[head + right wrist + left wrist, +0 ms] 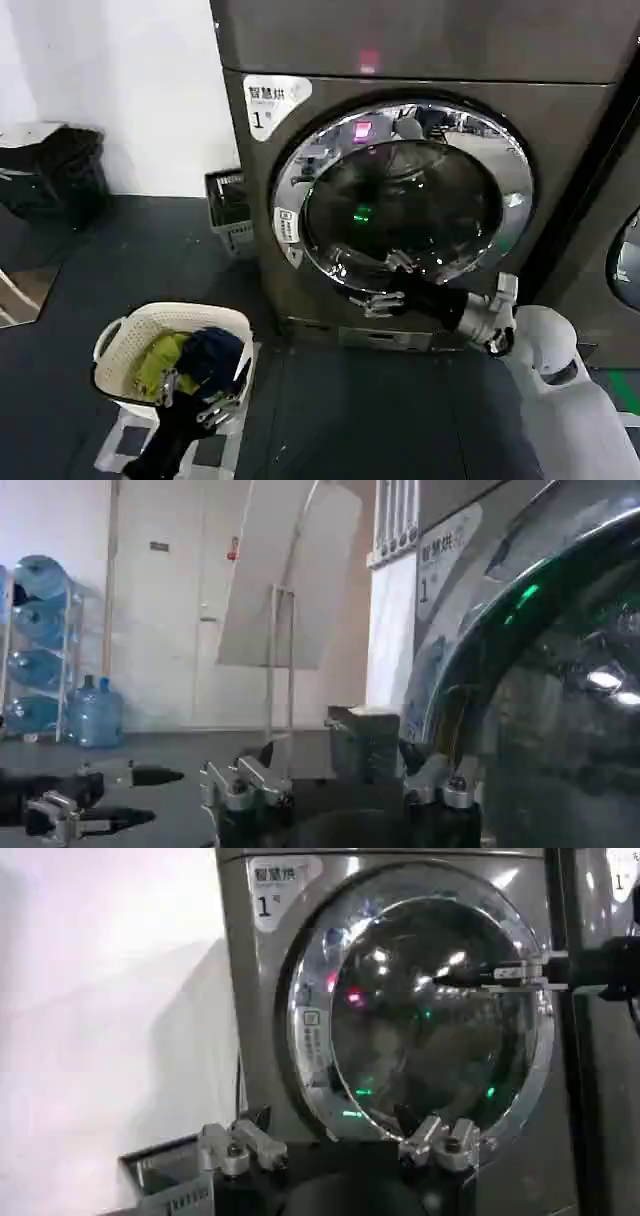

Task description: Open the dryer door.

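Observation:
The dryer door (400,200) is a big round porthole with a chrome ring and dark glass, lying flush in the bronze-grey machine front. My right gripper (385,285) reaches in from the right and is held open in front of the door's lower rim, pointing left. In the right wrist view its gripper (337,758) has nothing between the fingers, and the door (560,710) curves close beside it. My left gripper (192,398) hangs low over the laundry basket, away from the machine. The left wrist view faces the door (440,1018), with that gripper (335,1123) open and empty.
A white laundry basket (125,345) with yellow and blue clothes stands on the dark floor at front left. A grey crate (228,210) sits against the machine's left side. A neighbouring machine's door (625,260) shows at the far right. A black bag (55,175) lies by the left wall.

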Controlling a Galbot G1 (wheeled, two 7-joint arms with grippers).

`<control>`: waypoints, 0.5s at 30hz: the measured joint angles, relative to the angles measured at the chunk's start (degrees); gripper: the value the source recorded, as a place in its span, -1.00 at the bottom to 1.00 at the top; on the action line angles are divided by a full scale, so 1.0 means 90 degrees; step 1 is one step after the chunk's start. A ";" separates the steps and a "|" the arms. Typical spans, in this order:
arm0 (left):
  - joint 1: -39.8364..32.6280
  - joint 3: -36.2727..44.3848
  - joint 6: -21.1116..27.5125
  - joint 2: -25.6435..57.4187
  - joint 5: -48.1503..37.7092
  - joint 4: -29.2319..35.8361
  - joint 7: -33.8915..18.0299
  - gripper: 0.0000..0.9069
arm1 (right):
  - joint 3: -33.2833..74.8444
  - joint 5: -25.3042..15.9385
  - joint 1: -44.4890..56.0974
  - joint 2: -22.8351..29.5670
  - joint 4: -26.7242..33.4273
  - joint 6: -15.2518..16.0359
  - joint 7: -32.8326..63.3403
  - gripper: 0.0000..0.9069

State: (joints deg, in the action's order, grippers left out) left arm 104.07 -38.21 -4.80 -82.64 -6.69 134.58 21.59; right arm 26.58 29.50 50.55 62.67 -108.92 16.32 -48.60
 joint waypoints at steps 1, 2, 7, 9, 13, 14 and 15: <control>0.0015 0.0006 0.0021 0.0000 0.0016 0.0016 0.0015 1.00 | -0.0034 -0.0064 -0.0045 0.0016 0.0069 -0.0032 0.0010 1.00; 0.0041 0.0027 0.0042 0.0002 0.0041 0.0043 0.0033 1.00 | -0.0092 -0.0156 -0.0107 0.0049 0.0159 -0.0082 0.0040 1.00; 0.0062 0.0096 0.0132 -0.0026 0.0125 0.0089 0.0046 1.00 | -0.0474 -0.0532 -0.0517 0.0252 0.0814 -0.0300 0.0221 1.00; 0.0071 0.0129 0.0200 -0.0031 0.0130 0.0119 0.0047 1.00 | -0.0633 -0.0651 -0.0673 0.0339 0.1076 -0.0385 0.0250 1.00; 0.0067 0.0188 0.0257 -0.0040 0.0158 0.0172 -0.0025 1.00 | -0.0930 -0.0764 -0.0962 0.0515 0.1493 -0.0462 0.0271 1.00; 0.0064 0.0193 0.0290 -0.0043 0.0217 0.0175 -0.0047 1.00 | -0.1004 -0.0805 -0.1041 0.0558 0.1585 -0.0497 0.0287 1.00; 0.0062 0.0191 0.0303 -0.0047 0.0276 0.0174 -0.0065 1.00 | -0.1067 -0.0827 -0.1112 0.0596 0.1654 -0.0526 0.0303 1.00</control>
State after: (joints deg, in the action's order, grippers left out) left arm 104.63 -36.49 -2.07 -83.06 -4.21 136.15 21.00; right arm 16.98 22.06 40.54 68.04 -94.04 11.59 -45.87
